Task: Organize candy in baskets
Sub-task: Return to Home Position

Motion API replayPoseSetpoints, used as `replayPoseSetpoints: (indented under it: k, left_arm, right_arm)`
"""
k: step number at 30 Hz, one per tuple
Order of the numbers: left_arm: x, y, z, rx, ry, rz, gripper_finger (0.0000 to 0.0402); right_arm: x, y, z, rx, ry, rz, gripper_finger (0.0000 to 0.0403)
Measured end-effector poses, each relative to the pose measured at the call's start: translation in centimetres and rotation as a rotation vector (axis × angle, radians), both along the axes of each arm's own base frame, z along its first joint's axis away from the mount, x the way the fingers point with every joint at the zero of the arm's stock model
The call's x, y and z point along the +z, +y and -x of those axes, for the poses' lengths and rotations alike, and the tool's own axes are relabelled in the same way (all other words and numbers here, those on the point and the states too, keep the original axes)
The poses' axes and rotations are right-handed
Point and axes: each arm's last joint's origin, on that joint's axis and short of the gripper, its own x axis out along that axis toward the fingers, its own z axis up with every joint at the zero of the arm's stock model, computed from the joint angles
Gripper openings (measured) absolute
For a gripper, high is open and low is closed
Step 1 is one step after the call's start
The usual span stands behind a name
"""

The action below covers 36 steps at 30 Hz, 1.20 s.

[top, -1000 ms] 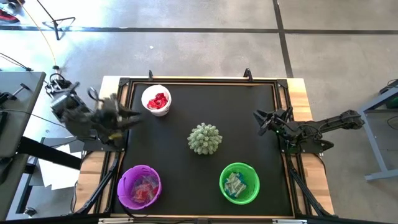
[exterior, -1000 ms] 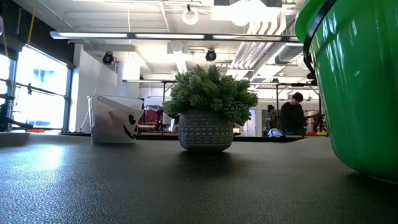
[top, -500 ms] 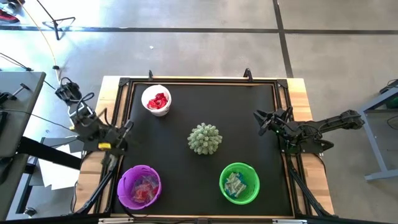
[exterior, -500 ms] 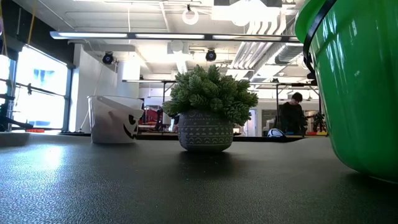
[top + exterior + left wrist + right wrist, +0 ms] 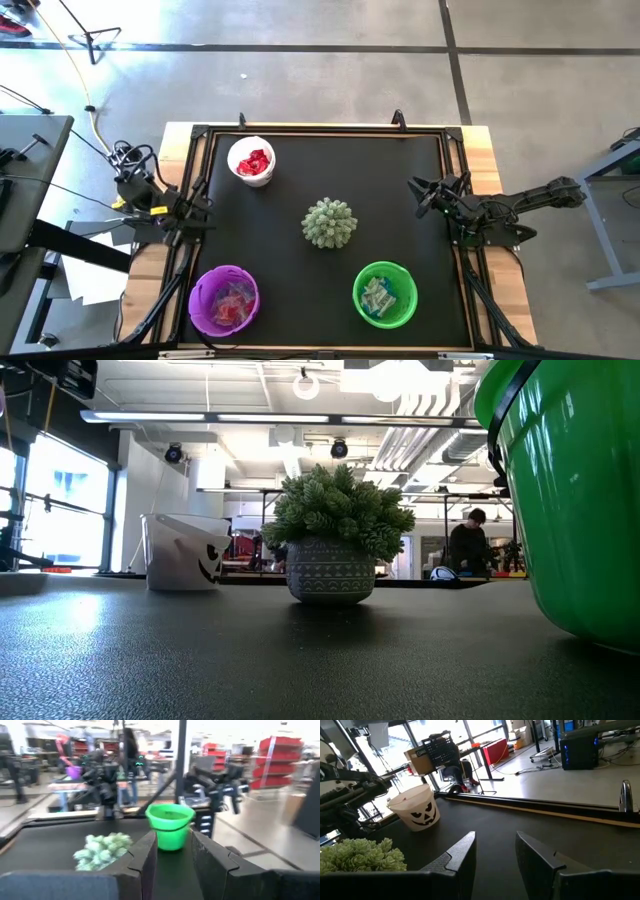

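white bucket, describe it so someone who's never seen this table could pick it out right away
On the black table top, find the spiky green plant at the middle. The white bucket stands up and left of it in the high view, holding red candy. Unlike the purple bucket and green bucket, it bears a black jack-o'-lantern face.
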Motion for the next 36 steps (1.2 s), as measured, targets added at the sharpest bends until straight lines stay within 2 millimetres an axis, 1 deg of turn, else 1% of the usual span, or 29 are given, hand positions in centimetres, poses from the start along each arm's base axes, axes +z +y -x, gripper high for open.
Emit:
replayPoseSetpoints:
  k: [4, 9, 16, 22, 28, 36]
  left_arm:
    - [-0.3, -0.4, -0.4, 0.022, -0.055, 0.016, 0.0106]
    - [-2.2, -1.3, -1.3, 0.015, -0.088, 0.001, 0.0106]
    - [-4.9, -2.1, -2.1, 0.011, -0.056, -0.010, 0.0106]
    - [-6.4, -2.5, -2.5, 0.014, -0.047, 0.001, 0.0106]
    - [-8.3, -2.8, -2.8, 0.012, 0.000, 0.000, 0.0106]
    - [-8.4, -2.9, -2.9, 0.006, 0.003, 0.018, 0.0106]
  right_arm:
    - [0.0, 0.0, 0.0, 0.001, 0.002, 0.000, 0.0130]
    - [0.0, 0.0, 0.0, 0.001, 0.004, 0.001, 0.0130]
    - [0.0, 0.0, 0.0, 0.001, 0.005, 0.001, 0.0130]
    - [0.0, 0.0, 0.0, 0.001, 0.004, 0.001, 0.0130]
    - [0.0, 0.0, 0.0, 0.001, 0.004, 0.001, 0.0130]
    - [0.0, 0.0, 0.0, 0.001, 0.005, 0.001, 0.0130]
